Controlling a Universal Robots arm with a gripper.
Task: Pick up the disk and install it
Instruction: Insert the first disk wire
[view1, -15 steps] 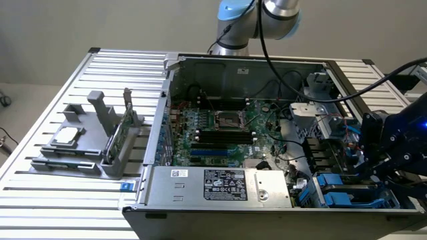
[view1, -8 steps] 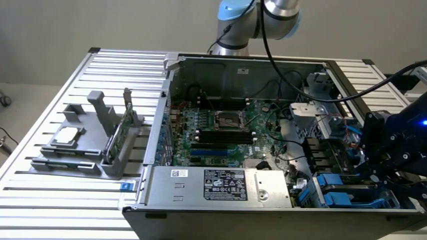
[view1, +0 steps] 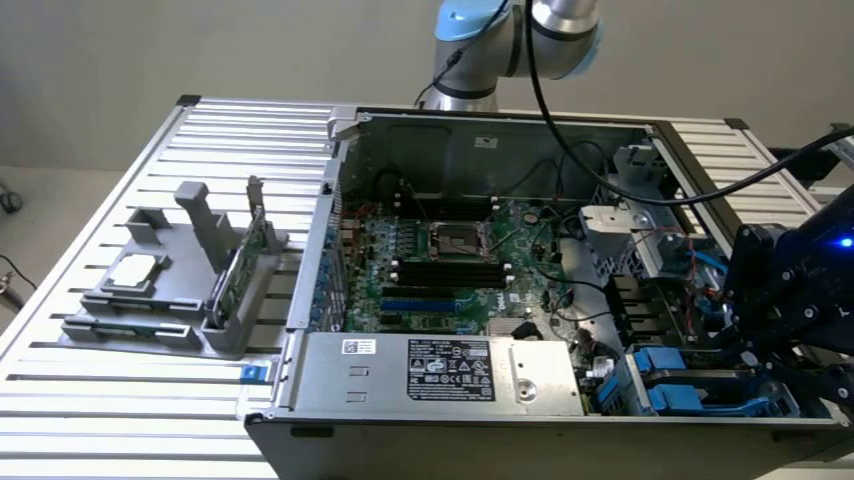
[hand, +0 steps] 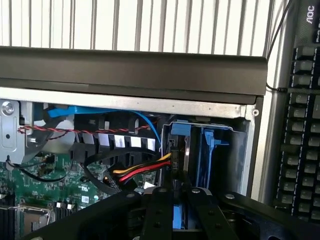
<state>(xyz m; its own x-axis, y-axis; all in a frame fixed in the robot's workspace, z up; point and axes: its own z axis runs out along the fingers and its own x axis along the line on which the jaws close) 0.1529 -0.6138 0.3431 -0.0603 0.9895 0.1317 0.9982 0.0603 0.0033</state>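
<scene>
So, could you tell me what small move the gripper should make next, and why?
Probably ease the load a little further into the bay: the gripper seems closed on the blue-framed silver metal disk, just over the grey metal drive bay, beside a blue plastic carrier seated there, with red and yellow cables close by.

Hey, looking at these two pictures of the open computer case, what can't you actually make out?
- Wrist view: the blue plastic disk carrier stands edge-on in its bay, partly behind the black claw; its seating is unclear.
- Exterior view: the claw covers part of the drive bay.
- Wrist view: the black keyboard is cut off by the edge.
- Exterior view: the silver power supply's label has print too small to read.
</scene>
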